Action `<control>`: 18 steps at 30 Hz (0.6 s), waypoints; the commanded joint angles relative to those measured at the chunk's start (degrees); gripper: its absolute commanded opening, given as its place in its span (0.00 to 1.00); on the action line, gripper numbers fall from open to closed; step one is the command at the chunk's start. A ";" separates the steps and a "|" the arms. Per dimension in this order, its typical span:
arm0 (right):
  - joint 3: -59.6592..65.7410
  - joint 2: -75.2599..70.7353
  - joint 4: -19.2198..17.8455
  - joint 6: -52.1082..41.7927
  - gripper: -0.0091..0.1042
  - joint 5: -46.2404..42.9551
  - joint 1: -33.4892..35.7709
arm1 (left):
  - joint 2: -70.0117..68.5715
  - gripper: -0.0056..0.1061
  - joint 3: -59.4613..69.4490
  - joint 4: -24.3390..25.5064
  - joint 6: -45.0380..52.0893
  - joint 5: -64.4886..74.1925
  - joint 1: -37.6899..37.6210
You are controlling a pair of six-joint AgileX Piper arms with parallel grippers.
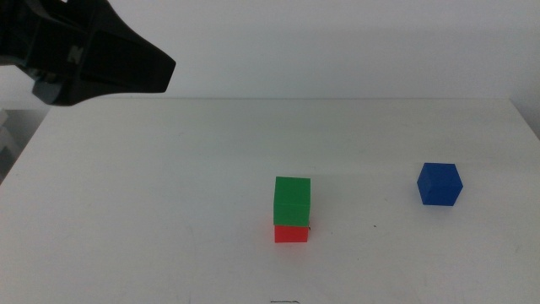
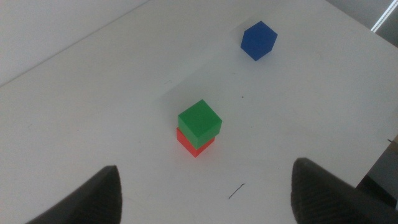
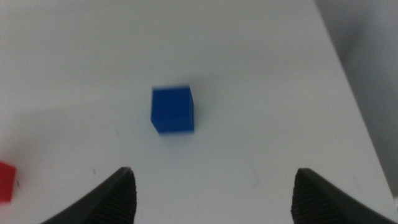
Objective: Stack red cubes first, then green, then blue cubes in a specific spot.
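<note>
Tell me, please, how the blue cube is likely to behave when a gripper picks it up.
The blue cube looks solid with flat faces, so it probably stays rigid and will not roll. Its matte surface suggests little slipping. It sits alone on the table, so neighbours are unlikely to interfere.

We take this for a lab or test bench: a bare white table (image 1: 126,211) against a plain pale wall (image 1: 354,42), carrying only three plain coloured cubes (image 1: 292,201), with a dark robot arm (image 1: 80,51) reaching over it.
</note>
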 commanded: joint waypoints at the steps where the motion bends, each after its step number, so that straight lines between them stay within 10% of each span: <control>1: -8.94 6.87 -2.33 1.67 0.64 6.70 1.53 | -0.72 0.88 -1.34 -1.43 -0.03 -3.28 0.19; 18: -34.30 39.32 -2.87 1.17 0.64 20.60 8.02 | -0.72 0.88 -1.34 -1.43 -0.03 -3.28 0.19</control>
